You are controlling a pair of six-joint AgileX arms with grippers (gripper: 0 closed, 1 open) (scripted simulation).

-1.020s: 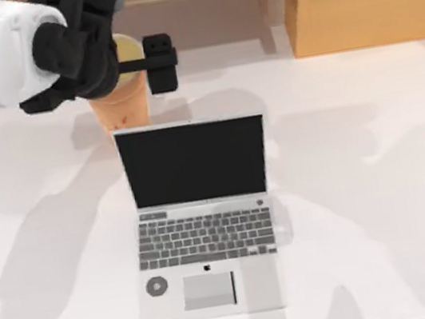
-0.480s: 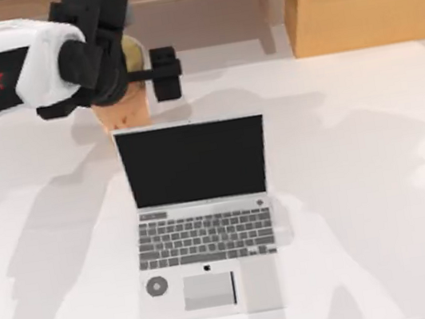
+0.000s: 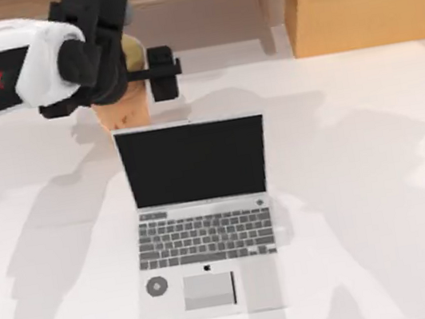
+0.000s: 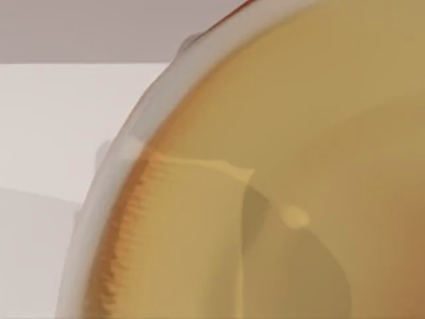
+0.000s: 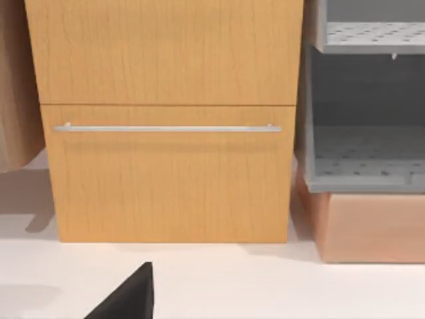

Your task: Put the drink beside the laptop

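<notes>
Behind laptop (image 3: 201,210), left hand (image 3: 133,76) around lidded drink (image 3: 127,106)

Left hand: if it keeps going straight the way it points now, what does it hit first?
The drink. The left hand is right at the cup behind the laptop, and the left wrist view shows its lid directly ahead, very close. Contact can't be confirmed.

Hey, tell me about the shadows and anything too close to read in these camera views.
Top view: broad soft grey shadows fan across the white table, and the left hand darkens the drink behind the laptop. Left wrist view: the drink sits so near that its wall and pale rim look stretched. Right wrist view: evenly lit wooden cabinet, faint shadow at its foot.
</notes>
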